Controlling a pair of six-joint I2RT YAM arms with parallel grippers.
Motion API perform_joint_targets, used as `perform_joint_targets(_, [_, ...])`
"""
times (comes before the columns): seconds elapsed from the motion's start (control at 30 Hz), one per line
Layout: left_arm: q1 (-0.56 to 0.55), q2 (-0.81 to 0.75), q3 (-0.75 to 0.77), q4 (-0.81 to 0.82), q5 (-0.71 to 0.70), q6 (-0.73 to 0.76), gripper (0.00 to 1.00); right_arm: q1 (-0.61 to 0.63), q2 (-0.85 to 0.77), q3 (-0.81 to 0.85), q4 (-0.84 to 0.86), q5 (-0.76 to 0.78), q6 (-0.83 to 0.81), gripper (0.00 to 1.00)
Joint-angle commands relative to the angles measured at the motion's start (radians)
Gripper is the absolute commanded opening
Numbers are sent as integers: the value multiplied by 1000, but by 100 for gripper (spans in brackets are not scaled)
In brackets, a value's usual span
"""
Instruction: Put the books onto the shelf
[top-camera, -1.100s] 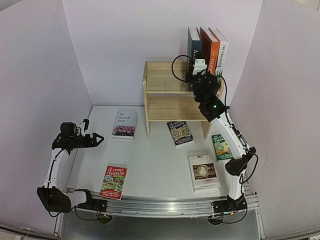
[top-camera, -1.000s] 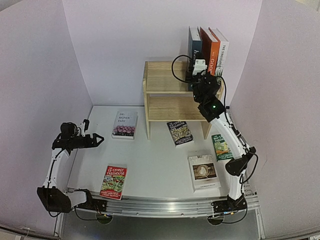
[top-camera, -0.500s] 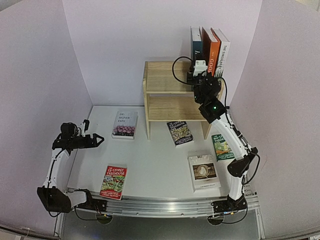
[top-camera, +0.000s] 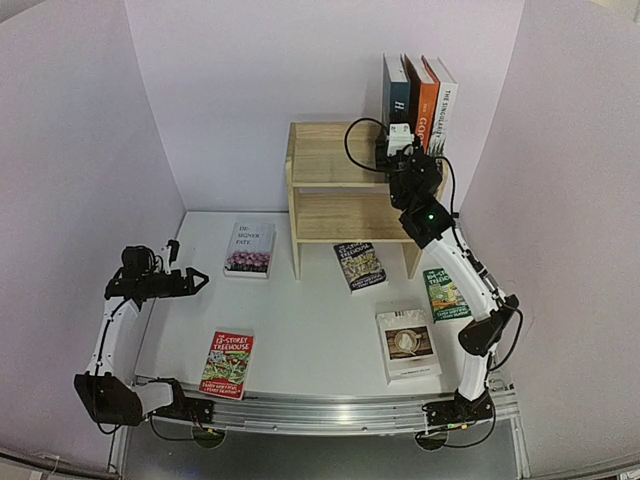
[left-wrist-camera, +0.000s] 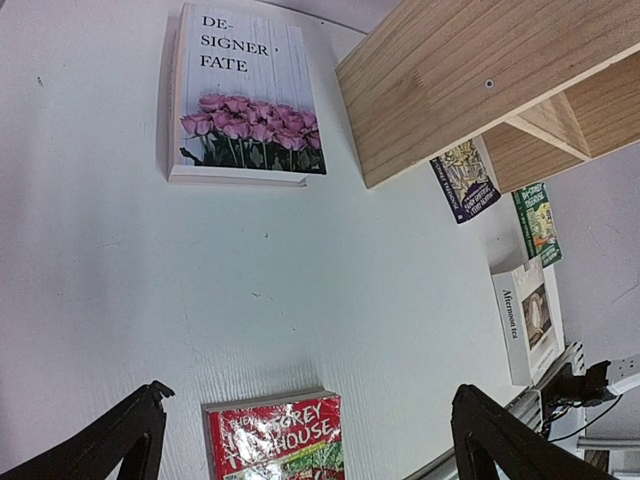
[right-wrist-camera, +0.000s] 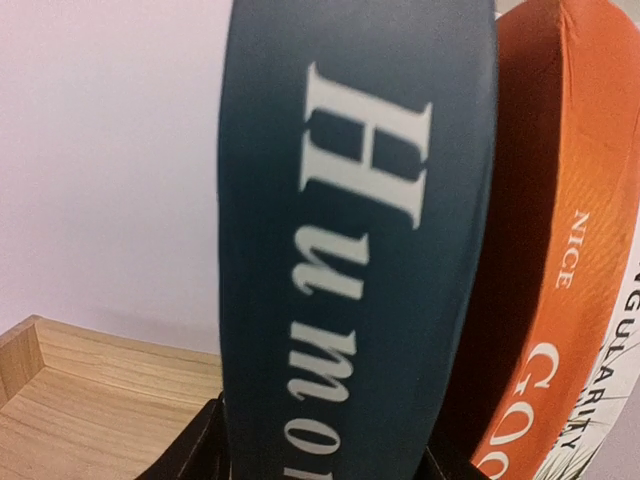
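On top of the pine shelf (top-camera: 330, 160) stand three books: navy (top-camera: 394, 90), orange (top-camera: 428, 100) and white (top-camera: 446, 95). My right gripper (top-camera: 393, 130) is up there, its fingers pressed against both covers of the navy book (right-wrist-camera: 350, 250), low on its spine; no gap shows. My left gripper (top-camera: 195, 282) hovers open over the table's left side with nothing in it. Flat on the table lie a pink-roses book (top-camera: 249, 248), a red Treehouse paperback (top-camera: 227, 364), a dark Treehouse one (top-camera: 360, 266), a green one (top-camera: 443, 293) and a coffee-cup book (top-camera: 407, 342).
Lilac walls close in the table on three sides. The shelf's lower tier (top-camera: 345, 215) holds nothing. In the left wrist view the roses book (left-wrist-camera: 245, 100) is ahead, the red paperback (left-wrist-camera: 278, 445) lies under the open gripper (left-wrist-camera: 312, 395), and the shelf's side panel (left-wrist-camera: 470, 90) is at the right.
The navy book has shifted slightly right toward the orange book. My right gripper moved slightly right with it. The left arm has not moved.
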Motion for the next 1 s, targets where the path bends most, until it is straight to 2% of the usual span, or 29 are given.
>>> perform_joint_targets(0.0, [-3, -24, -9, 23, 25, -9, 100, -6, -76, -56, 78, 16, 1, 53])
perform_joint_targets(0.4, [-3, -21, -9, 20, 35, -6, 100, -5, -143, -182, 213, 35, -2, 54])
perform_joint_targets(0.97, [-3, -6, -7, 19, 42, -4, 100, 18, -331, -428, 153, -111, 137, 63])
